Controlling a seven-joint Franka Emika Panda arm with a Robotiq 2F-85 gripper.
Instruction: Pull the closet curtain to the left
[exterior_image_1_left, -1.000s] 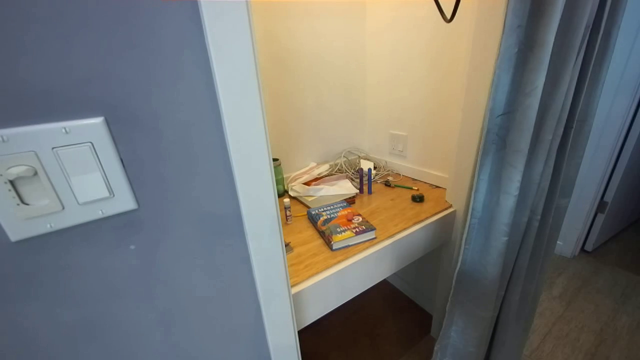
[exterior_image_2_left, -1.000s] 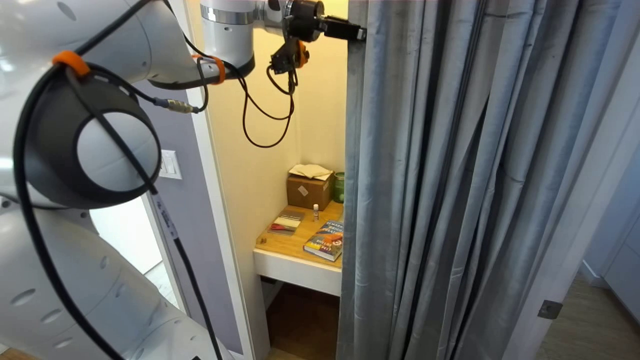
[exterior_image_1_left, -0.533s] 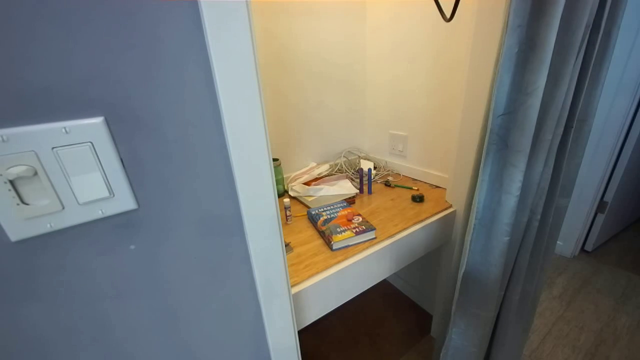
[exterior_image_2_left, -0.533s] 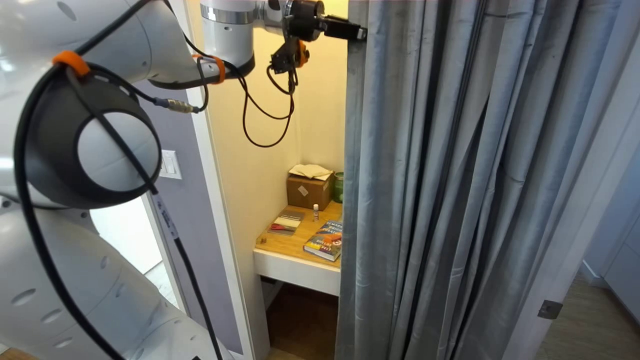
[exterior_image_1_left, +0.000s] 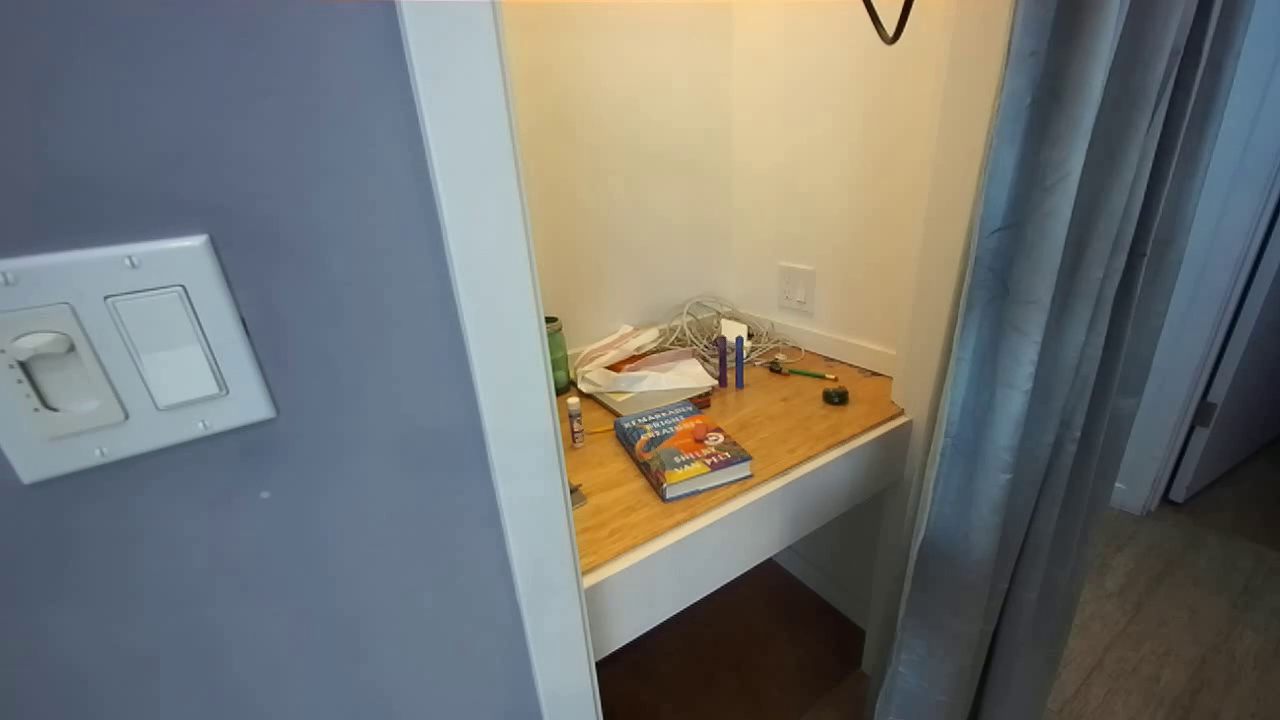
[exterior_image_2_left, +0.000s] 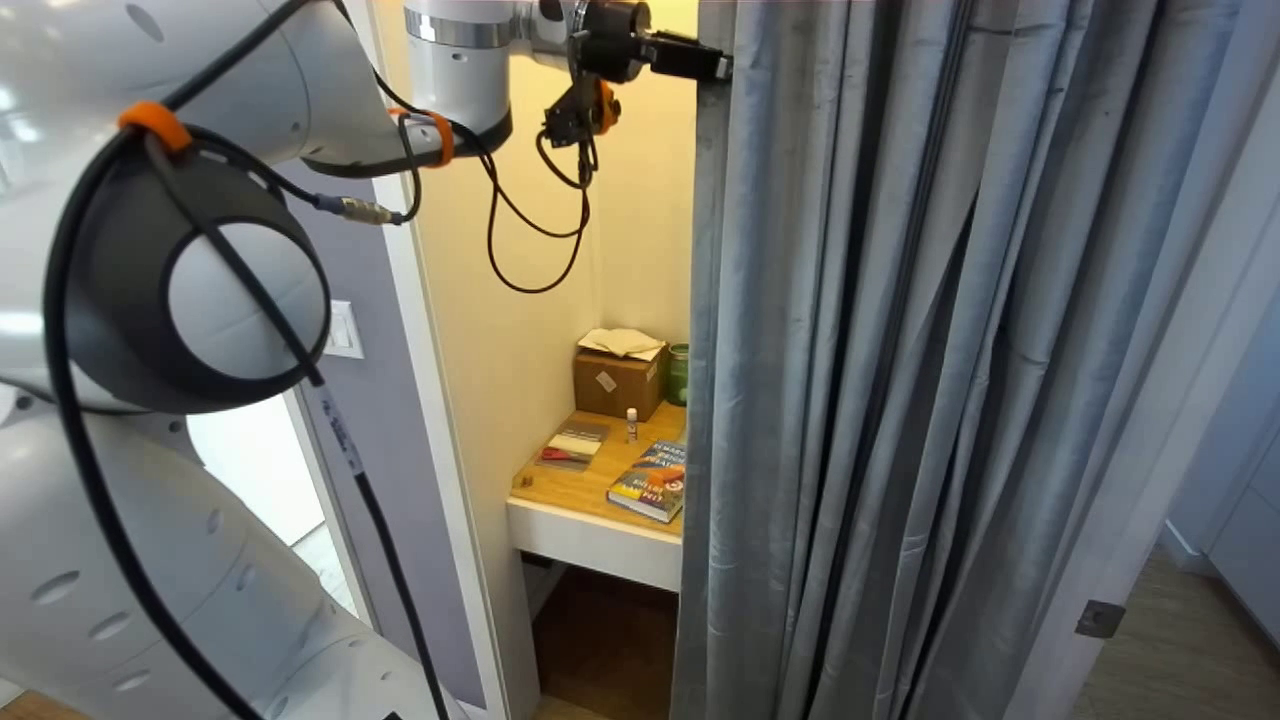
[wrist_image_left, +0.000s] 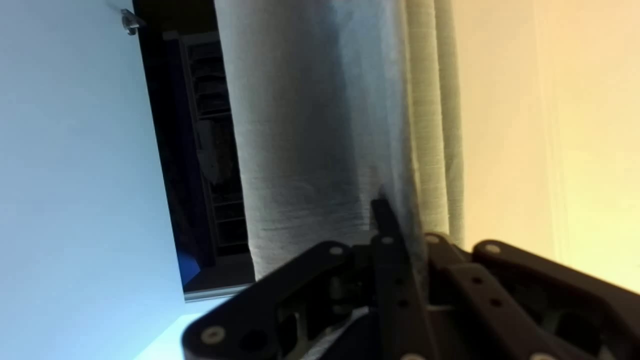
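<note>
The closet curtain (exterior_image_2_left: 770, 400) is tall, silvery grey-blue and hangs in vertical folds. It covers the right part of the closet opening in an exterior view, and it stands at the right in an exterior view (exterior_image_1_left: 1030, 400). My gripper (exterior_image_2_left: 722, 67) is high up at the curtain's free edge. In the wrist view the gripper (wrist_image_left: 402, 220) is shut on this edge of the curtain (wrist_image_left: 300, 125); one fingertip lies in front of the cloth and the other is partly hidden behind it. The closet shows cream walls (exterior_image_1_left: 630, 170) and a wooden desk shelf (exterior_image_1_left: 800, 430).
A book (exterior_image_1_left: 683, 450) and small clutter lie on the shelf. A cardboard box (exterior_image_2_left: 618, 382) stands at its back. White trim (exterior_image_1_left: 480, 330) and a grey-blue wall (exterior_image_1_left: 330, 560) with a light switch (exterior_image_1_left: 165, 345) frame the opening. A cable loop (exterior_image_2_left: 535, 288) hangs below the wrist.
The arm's elbow and upper links have shifted slightly to the right in an exterior view. The gripper stays almost in place at the curtain edge. The curtain's lower edge sways slightly.
</note>
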